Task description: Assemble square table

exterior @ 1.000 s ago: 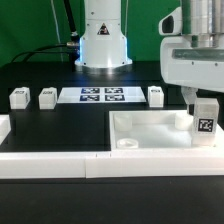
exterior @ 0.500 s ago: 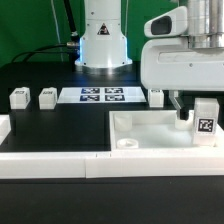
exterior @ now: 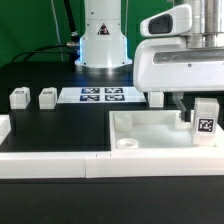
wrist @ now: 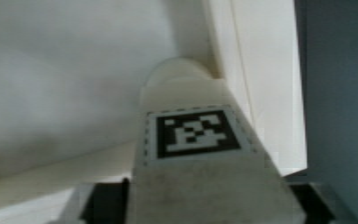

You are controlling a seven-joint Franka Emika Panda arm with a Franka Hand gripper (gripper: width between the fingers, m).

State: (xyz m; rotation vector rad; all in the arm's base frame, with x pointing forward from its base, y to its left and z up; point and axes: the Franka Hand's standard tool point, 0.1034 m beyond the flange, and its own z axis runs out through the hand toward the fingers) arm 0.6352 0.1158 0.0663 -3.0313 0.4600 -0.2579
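Four small white plastic leg pegs with black-and-white tags are in sight. One upright peg (exterior: 205,120) stands inside the large white plastic square panel with a raised rim (exterior: 150,151), at the panel's near corner on the exterior view's right. The arm's dark fingers (exterior: 183,114) are down at this peg. One finger shows just beside it, toward the panel's middle, and the other is hidden.

In the wrist view the same peg (wrist: 197,140), tag toward the camera, fills the gap between the two fingers (wrist: 105,205). Whether they press on it or only straddle it cannot be told.

A round socket (exterior: 126,143) sits in the panel's near corner on the exterior view's left. A second peg (exterior: 156,95) stands on the black desk (exterior: 60,125) just behind the panel's far rim, partly covered by the arm's white hand. Two more pegs (exterior: 18,98) (exterior: 47,97) stand well apart from the panel, off its side on the exterior view's left. The marker board (exterior: 100,96) lies behind the panel's far left corner. A long white bar (exterior: 50,163) runs just in front of the panel's near rim.
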